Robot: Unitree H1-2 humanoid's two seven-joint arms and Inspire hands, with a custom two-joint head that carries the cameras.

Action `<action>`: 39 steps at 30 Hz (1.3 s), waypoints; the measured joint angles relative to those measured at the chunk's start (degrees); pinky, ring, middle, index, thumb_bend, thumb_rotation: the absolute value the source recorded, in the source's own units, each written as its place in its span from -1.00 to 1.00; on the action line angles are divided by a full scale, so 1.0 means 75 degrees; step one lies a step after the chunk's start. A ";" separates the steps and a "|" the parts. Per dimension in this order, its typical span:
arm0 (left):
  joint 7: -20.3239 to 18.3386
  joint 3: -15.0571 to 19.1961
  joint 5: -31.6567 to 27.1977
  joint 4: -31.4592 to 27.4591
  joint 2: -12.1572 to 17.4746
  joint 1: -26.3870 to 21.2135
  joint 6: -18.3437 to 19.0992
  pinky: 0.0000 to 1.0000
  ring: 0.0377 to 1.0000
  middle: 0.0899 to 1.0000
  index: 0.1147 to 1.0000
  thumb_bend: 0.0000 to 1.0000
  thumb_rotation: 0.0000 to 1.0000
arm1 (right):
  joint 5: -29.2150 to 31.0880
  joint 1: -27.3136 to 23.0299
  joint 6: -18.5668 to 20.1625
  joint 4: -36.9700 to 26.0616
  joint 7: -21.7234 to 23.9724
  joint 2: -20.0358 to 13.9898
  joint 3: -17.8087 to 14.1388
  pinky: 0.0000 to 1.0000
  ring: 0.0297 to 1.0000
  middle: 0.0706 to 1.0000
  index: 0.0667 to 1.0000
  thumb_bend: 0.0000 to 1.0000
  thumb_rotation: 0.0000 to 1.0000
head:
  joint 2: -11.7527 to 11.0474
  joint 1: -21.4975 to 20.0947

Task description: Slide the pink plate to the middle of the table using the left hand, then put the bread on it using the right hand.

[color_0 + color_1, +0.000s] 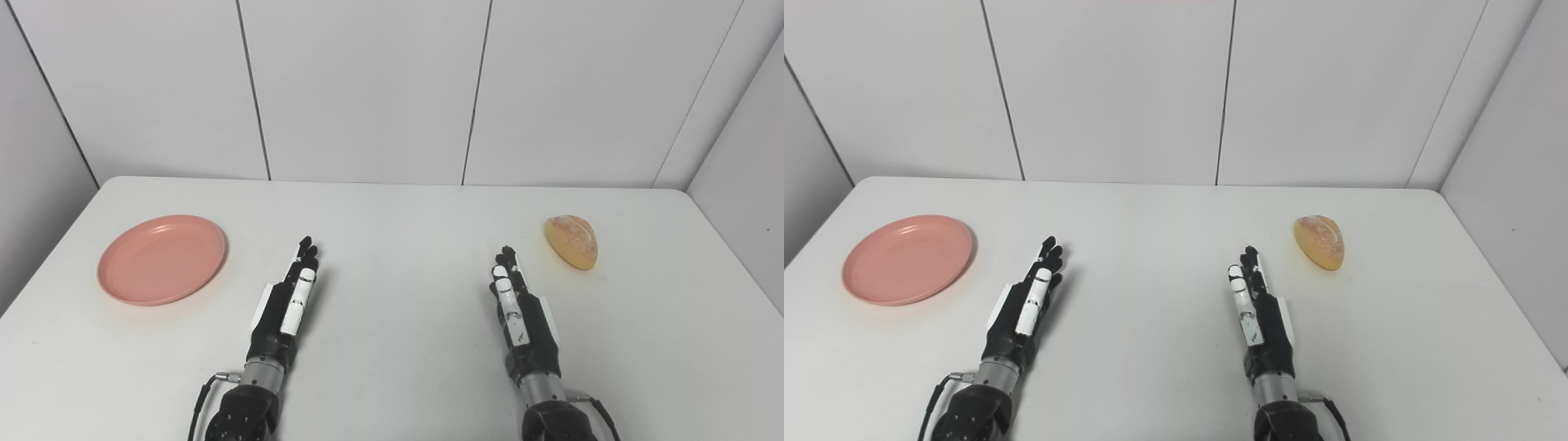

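Nearest, both arms come in over the near edge of the white table (392,367). The left hand (288,300) lies at the near left of centre, edge-on, with its fingers (304,254) stretched straight out toward the far side and lying close beside one another, holding nothing. The right hand (517,306) mirrors it at the near right of centre, also edge-on, fingers extended and empty. Neither hand touches the plate or the bread, and the two hands are well apart from each other, with bare tabletop between them.

A little farther out, the pink plate (161,258) sits flat on the left side of the table, to the left of the left hand and clear of it. On the right side, slightly farther than the right hand's fingertips and off to their right, the bread (571,241) rests on the table, a golden oval roll.

Beyond the table's far edge stands a white panelled wall (367,86).
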 measured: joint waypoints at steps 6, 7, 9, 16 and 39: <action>0.0013 0.0003 -0.0009 0.0030 -0.0030 0.0000 -0.0033 1.00 1.00 1.00 1.00 -0.03 1.00 | -0.0017 0.0000 0.0000 -0.0001 0.0000 0.0000 0.0002 1.00 1.00 1.00 1.00 0.18 0.72 | 0.0012 -0.0012; 0.0021 0.0007 -0.0010 0.0031 -0.0033 0.0000 -0.0037 1.00 1.00 1.00 1.00 -0.04 1.00 | -0.0017 0.0000 0.0000 -0.0001 0.0000 0.0000 0.0002 1.00 1.00 1.00 1.00 0.18 0.72 | 0.0012 -0.0012; 0.0047 0.0011 -0.0010 0.0030 -0.0042 0.0000 -0.0040 1.00 1.00 1.00 1.00 -0.08 1.00 | -0.0016 0.0000 0.0000 -0.0001 0.0000 0.0000 0.0002 1.00 1.00 1.00 1.00 0.20 0.73 | 0.0023 0.0000; 0.0131 -0.0065 0.0163 0.0031 -0.0022 0.0000 -0.0056 1.00 1.00 1.00 1.00 0.01 1.00 | -0.0020 0.0000 0.0000 -0.0003 0.0058 -0.0037 0.0005 1.00 1.00 1.00 1.00 0.20 0.73 | 0.0035 0.0012; 0.0309 -0.0378 0.0451 0.0628 -0.0394 -0.0320 -0.0687 1.00 1.00 1.00 1.00 -0.07 0.95 | 0.0489 0.0024 -0.0011 -0.0002 0.0606 -0.0672 -0.0215 1.00 1.00 1.00 1.00 0.17 0.85 | -0.0633 0.2226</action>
